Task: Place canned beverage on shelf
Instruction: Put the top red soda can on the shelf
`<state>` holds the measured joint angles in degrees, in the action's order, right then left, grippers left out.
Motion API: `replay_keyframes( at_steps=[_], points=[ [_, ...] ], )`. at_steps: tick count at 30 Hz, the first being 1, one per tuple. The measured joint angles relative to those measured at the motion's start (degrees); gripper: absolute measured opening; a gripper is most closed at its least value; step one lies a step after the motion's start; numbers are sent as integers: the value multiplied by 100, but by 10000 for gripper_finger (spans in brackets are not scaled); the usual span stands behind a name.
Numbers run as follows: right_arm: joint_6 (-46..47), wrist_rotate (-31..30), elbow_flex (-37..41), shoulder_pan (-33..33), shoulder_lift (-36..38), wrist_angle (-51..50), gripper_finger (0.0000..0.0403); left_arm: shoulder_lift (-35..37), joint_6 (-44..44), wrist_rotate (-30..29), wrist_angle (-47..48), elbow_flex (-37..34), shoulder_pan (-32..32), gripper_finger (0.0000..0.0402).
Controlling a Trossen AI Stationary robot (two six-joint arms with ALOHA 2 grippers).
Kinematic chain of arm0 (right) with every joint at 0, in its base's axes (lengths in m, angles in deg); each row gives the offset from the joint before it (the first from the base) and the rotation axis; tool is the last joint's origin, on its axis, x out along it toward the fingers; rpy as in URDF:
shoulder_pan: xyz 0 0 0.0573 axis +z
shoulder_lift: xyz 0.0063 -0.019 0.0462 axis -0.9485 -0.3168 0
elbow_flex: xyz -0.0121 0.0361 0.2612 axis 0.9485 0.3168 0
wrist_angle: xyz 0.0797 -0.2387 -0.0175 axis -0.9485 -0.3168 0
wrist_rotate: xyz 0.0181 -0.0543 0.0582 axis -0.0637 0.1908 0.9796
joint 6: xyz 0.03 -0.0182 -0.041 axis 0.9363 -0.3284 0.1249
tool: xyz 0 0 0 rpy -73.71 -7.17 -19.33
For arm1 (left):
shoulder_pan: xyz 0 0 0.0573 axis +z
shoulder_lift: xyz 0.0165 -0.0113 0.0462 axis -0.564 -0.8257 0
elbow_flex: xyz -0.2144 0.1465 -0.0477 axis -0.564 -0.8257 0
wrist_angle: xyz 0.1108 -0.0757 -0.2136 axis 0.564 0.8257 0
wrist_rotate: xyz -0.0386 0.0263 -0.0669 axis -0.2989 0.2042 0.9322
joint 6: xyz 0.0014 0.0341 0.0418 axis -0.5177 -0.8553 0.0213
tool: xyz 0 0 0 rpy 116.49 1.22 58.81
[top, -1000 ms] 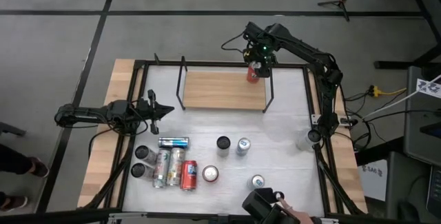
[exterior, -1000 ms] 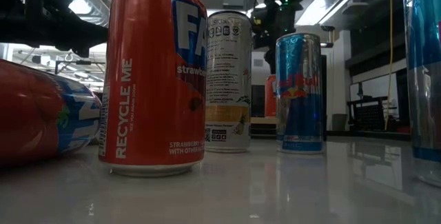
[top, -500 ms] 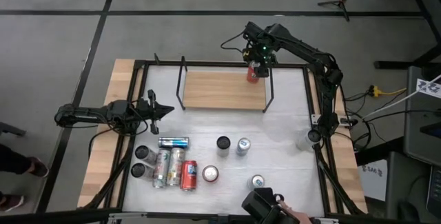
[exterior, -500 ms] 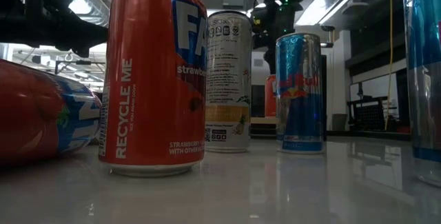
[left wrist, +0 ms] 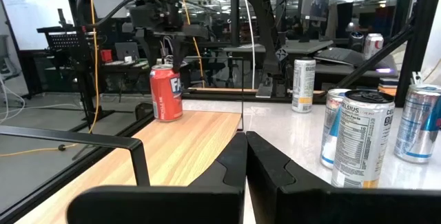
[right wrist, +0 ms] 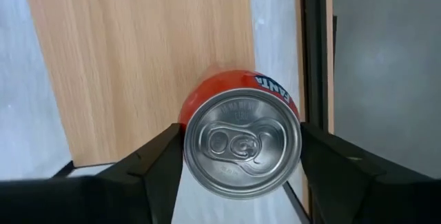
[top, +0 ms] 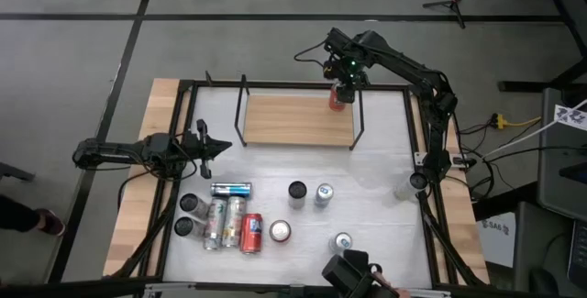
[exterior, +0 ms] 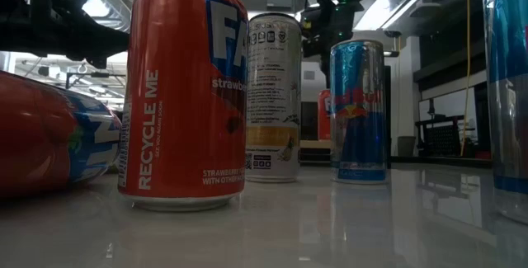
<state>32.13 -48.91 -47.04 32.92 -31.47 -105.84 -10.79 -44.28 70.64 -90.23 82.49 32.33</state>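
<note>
In the high view's upper centre, the right gripper (top: 344, 82) hung over a red can (top: 337, 97) standing at the right end of the shelf (top: 293, 119), fingers flanking its top, apparently just touching. The left gripper (top: 204, 147), fingers pressed together, waited at mid-left.

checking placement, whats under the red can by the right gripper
The red can stands upright on the wooden shelf, near its corner. The right gripper flanks it. The can hides its own contact patch.
</note>
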Motion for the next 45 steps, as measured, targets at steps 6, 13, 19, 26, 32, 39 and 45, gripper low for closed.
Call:
replay_keyframes(
  at_steps=[6, 13, 19, 26, 32, 39, 45],
  points=[
    [601, -17, 0, 0, -1, -2, 254, 0, 0, 0, 0, 2, -2, 0],
    [1632, -15, 2, 0, -7, -4, 254, -2, 0, 0, 0, 0, -1, 0],
    [2359, -21, 2, 0, -7, 13, 254, -2, 0, 0, 0, 0, -2, 0],
    [3033, -25, 4, 0, -10, 18, 254, 0, 0, 0, 0, 2, -2, 0],
    [3394, -26, 4, 0, -12, 20, 255, 0, 0, 0, 0, 0, -1, 0],
    [3399, -24, 7, 0, -12, 20, 255, -2, 0, 0, 0, 1, -2, 0],
    [3384, -21, 7, 0, -12, 20, 255, 0, 0, 0, 0, 0, 0, 0]
  ],
)
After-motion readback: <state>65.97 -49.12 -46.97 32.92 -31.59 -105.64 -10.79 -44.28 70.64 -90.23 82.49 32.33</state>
